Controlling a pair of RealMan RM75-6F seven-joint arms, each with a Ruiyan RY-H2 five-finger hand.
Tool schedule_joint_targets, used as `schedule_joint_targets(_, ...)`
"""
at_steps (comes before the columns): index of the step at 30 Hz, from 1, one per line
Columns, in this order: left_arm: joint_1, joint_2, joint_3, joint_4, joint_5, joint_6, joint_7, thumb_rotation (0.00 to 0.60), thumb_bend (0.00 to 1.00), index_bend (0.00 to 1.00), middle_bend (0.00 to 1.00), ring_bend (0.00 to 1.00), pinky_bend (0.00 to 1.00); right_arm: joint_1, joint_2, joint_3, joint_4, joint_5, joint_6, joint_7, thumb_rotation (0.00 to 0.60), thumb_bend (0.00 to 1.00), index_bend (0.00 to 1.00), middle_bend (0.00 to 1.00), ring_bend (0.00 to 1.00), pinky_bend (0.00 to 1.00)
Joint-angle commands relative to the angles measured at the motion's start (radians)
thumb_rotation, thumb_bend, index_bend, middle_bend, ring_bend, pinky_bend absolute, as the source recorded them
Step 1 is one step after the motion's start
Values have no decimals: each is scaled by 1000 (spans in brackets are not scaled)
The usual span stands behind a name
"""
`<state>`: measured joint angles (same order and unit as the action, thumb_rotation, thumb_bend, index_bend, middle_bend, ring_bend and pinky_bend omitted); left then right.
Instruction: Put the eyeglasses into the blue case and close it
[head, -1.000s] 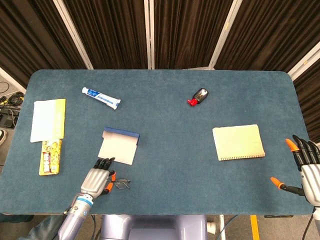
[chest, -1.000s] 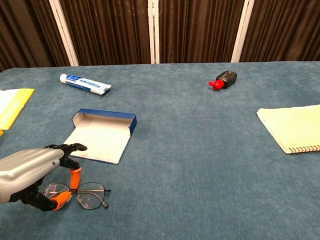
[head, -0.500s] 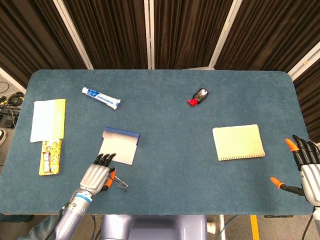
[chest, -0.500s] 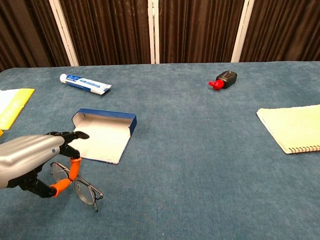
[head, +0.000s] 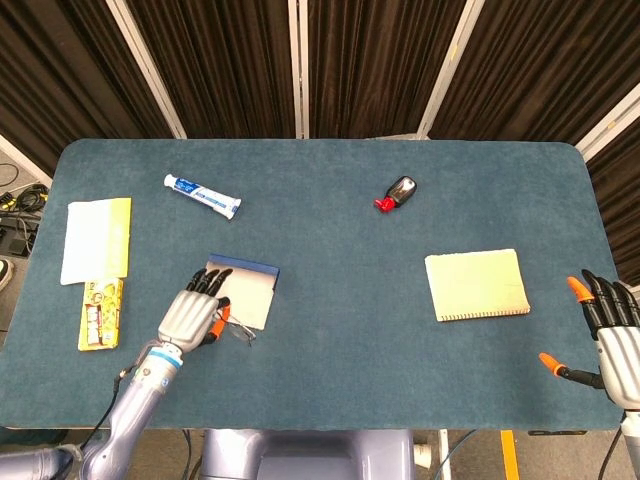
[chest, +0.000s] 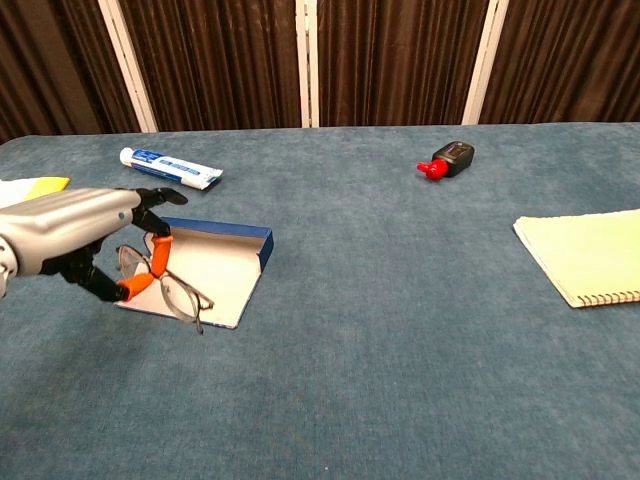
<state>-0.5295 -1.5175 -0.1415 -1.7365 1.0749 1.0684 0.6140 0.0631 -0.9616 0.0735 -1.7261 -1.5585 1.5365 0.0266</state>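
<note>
Now the left robot hand (chest: 75, 238) pinches the eyeglasses (chest: 160, 283) between orange-tipped fingers (chest: 160, 255), the frame hanging tilted over the near edge of the open blue case (chest: 215, 265), which lies flat on the table (chest: 400, 330) with its raised wall at the far side. The right robot hand (head: 615, 335) hovers above the table's right edge with fingers apart, holding nothing.

The glasses look light, thin-wired and fragile; the lenses are likely slippery and easy to smudge, so the frame near the bridge or a temple hinge seems the safer place to hold, with a gentle squeeze. The dangling temple arms could catch on the case's lip as they go in. The case looks light too and may slide on the cloth when its lid is pushed.

A toothpaste tube (head: 202, 195) lies beyond the case, well apart. Yellow packets (head: 98, 265) sit at the left, a small black-and-red bottle (head: 397, 192) mid-table, and a pale notebook (head: 476, 285) to the right. None of these blocks the path to the case.
</note>
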Motion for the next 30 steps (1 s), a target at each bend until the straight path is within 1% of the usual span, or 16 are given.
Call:
schedule_joint_targets(1,-37,1,-44,41,-60,-41,-36,600,528,616,0,0,0,4,-3,2,-3,8,-7,-9,600,0,0,0,0,0)
schedule_joint_targets(5,-74,-19,-75,103,-118,-86,-69,600,528,616,0,0,0,6,-8,5,-7,11,-9,-26,600,0,0,0,0,0)
schedule_joint_targets(8,-114,-61,-101,198,-158,-128,-107,600,528,616,0,0,0,8,-12,6,-9,16,-13,-41,600,0,0,0,0,0)
schedule_joint_targets(16,-157,-116,-114,316,-185,-165,-173,600,524,617,0,0,0,11,-21,13,-4,36,-18,-58,600,0,0,0,0,0)
schedule_joint_targets(20,-180,-146,-117,368,-220,-190,-192,600,525,617,0,0,0,14,-25,14,-1,43,-27,-65,600,0,0,0,0,0)
schedule_joint_targets(26,-194,-166,-111,402,-226,-206,-226,600,525,612,0,0,0,15,-25,16,0,52,-30,-64,600,0,0,0,0,0)
schedule_joint_targets(28,-198,-172,-109,413,-220,-197,-230,600,524,594,0,0,0,16,-25,17,1,54,-32,-65,600,0,0,0,0,0)
schedule_joint_targets(30,-199,-177,-107,422,-214,-186,-237,600,516,512,0,0,0,16,-25,16,1,54,-33,-64,600,0,0,0,0,0)
